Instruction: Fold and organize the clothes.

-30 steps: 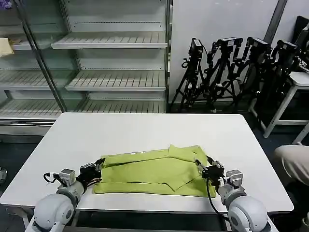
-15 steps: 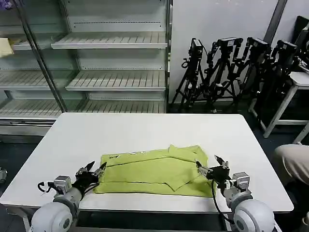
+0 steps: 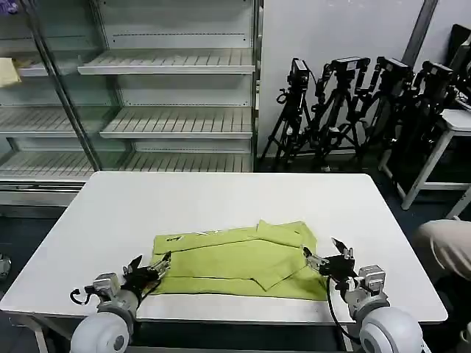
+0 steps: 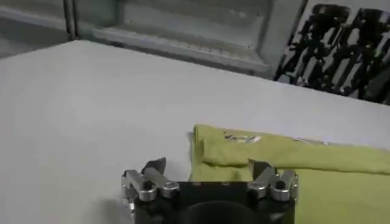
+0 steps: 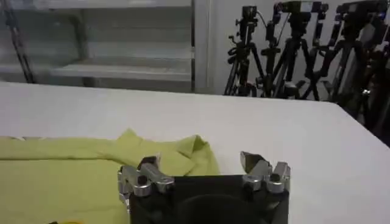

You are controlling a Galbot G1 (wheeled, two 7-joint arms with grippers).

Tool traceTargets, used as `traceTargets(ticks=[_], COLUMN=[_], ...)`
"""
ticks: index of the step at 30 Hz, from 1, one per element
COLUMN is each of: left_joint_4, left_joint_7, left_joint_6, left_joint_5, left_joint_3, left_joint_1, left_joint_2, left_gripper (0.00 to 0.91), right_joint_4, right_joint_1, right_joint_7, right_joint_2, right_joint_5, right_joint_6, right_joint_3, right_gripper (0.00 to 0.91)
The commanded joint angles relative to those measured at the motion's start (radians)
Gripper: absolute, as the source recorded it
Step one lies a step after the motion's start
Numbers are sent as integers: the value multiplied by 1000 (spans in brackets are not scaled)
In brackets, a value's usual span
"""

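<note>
Lime T-shirt (image 3: pixel 235 261) folded flat near the table's (image 3: pixel 221 198) front edge, long axis left-right, spanning between left gripper (image 3: pixel 149 266) and right gripper (image 3: pixel 328 257), both spread, empty, one at each end, equally near.

Empty metal shelves (image 3: pixel 176 110) behind white table (image 3: pixel 221 198); tripods (image 3: pixel 353 110) against wall.

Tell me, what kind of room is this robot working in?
Probably a lab or test studio, not a home. Bare store-style shelves stand behind the white table, and a row of cameras on tripods lines the wall. A green T-shirt lies on the table.
</note>
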Motion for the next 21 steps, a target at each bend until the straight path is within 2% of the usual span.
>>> traceTargets(ticks=[1,3,4,5,21], left_joint_4=[45,55,58,58,44], left_joint_7=[-78,-80,-80,-80,-77], left_joint_6=[-12,-11,-11,-12,-19], left_joint_5=[-34,-31,-31,-31,6], left_joint_3=[35,37,38,39,67], left_joint_1=[-30,-32,-33,-29,-32], left_joint_2=[-42,-47,-51,-53,-58], left_gripper=[907,302,91,10,20], right_joint_4=[-2,-3,-2,-2,-17], right_joint_1=[-7,-9,-9,-9,-4], right_joint_7=[0,-1,-1,-1,-1], right_joint_2=[-1,-2,-3,-5,-4], right_joint_5=[-4,-7,-7,-7,-10], right_joint_6=[2,4,4,4,9], right_joint_3=[5,4,4,4,-9], right_gripper=[907,907,907,907,907])
